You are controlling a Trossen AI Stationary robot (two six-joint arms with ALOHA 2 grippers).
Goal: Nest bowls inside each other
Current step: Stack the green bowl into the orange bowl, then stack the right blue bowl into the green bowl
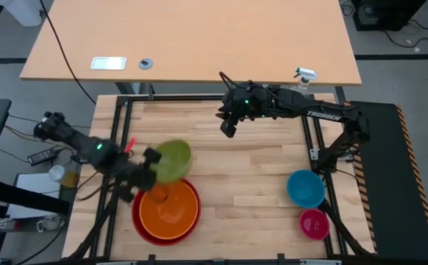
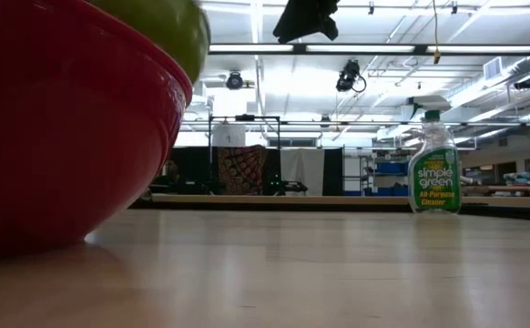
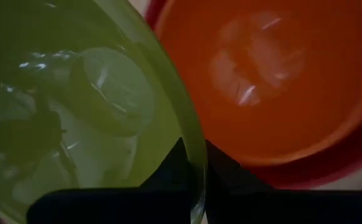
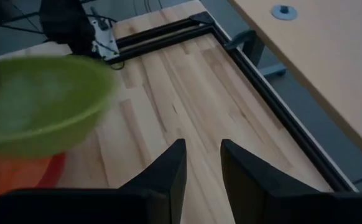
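Note:
My left gripper (image 1: 146, 174) is shut on the lime green bowl (image 1: 173, 160), which hangs just above the far rim of the orange bowl (image 1: 168, 207). The orange bowl sits inside the red bowl (image 1: 142, 221) at the table's near left. In the low view the red bowl (image 2: 65, 128) fills the left side, with the green bowl (image 2: 169, 27) above it. The blue bowl (image 1: 306, 188) and magenta bowl (image 1: 313, 223) stand apart on the table at the near right. My right gripper (image 4: 199, 168) hovers open over the far middle of the table (image 1: 229, 126), holding nothing. My left gripper pinches the green bowl's rim (image 3: 196, 163), one finger inside the bowl and one outside. The fingers come slanting down from the table's left. The bowl is lifted clear, open side up, over the orange bowl (image 3: 274, 74).
A green spray bottle (image 2: 433, 162) stands at the table's far right edge (image 1: 304, 76). Bare wood lies between the two bowl groups (image 1: 243, 184). A black frame rail (image 4: 274, 106) runs along the far edge, with a lighter desk (image 1: 199, 37) beyond it.

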